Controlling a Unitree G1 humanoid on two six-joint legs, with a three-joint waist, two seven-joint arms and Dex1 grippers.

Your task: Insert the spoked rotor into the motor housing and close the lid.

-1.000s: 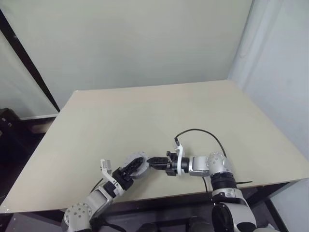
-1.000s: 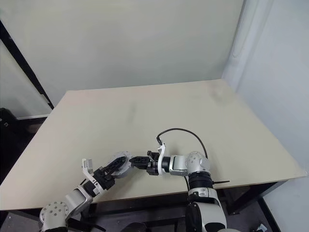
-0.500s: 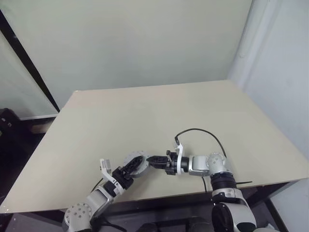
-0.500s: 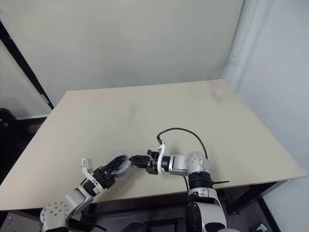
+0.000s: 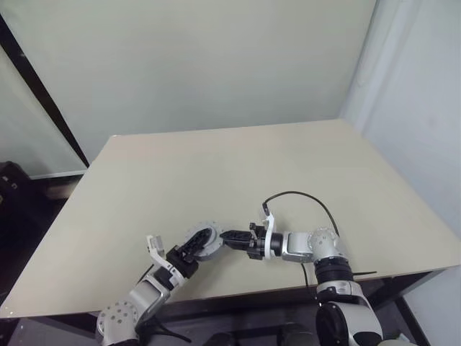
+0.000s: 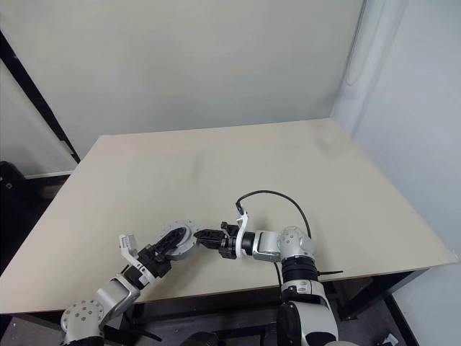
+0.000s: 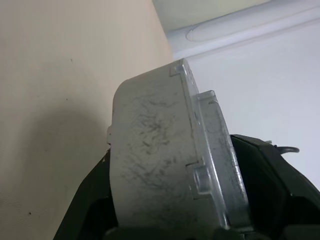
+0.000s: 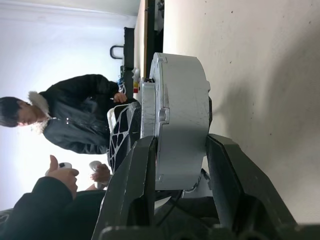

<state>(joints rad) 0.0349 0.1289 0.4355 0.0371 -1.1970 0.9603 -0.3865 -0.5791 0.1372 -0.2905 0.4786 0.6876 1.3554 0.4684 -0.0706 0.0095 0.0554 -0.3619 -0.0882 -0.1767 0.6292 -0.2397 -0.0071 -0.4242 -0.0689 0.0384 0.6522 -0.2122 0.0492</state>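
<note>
Near the worktop's (image 5: 302, 173) front edge, the left pincer (image 5: 193, 249) and the right pincer (image 5: 232, 238) met on the motor housing (image 5: 202, 238), a grey round assembly held off the surface. Each pincer's fingers (image 8: 131, 190) clamped its opposite faces. Beyond stood a person (image 8: 70, 120) in a dark jacket.

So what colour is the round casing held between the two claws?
Matte grey with dark scuffs, clearest in the left wrist view: round casing.
</note>
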